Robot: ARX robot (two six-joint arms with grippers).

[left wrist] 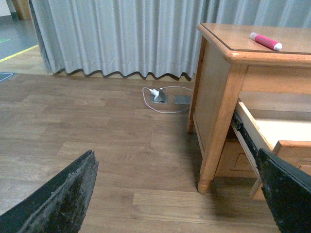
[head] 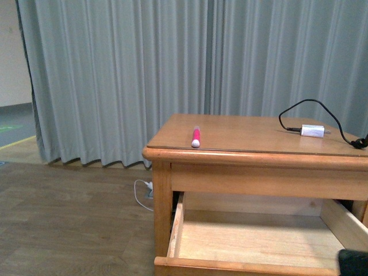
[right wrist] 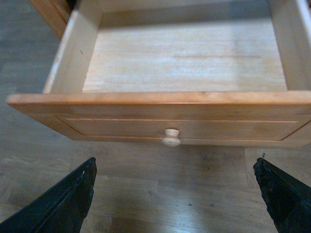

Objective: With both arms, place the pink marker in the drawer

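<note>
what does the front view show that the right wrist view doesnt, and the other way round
Only the front view: the pink marker lying on the nightstand top, the white charger with its black cable, and the grey curtain.
Only the right wrist view: the drawer front's round knob and the right gripper with its fingers spread.
Both: the open drawer with nothing visible inside, and the wooden floor.

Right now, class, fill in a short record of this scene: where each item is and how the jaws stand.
pink marker: lying on the nightstand top, near its front left
charger: same top, right side, black cable attached
drawer: pulled open, nothing seen inside
left jaws: open, empty
right jaws: open, empty, facing drawer knob
</note>
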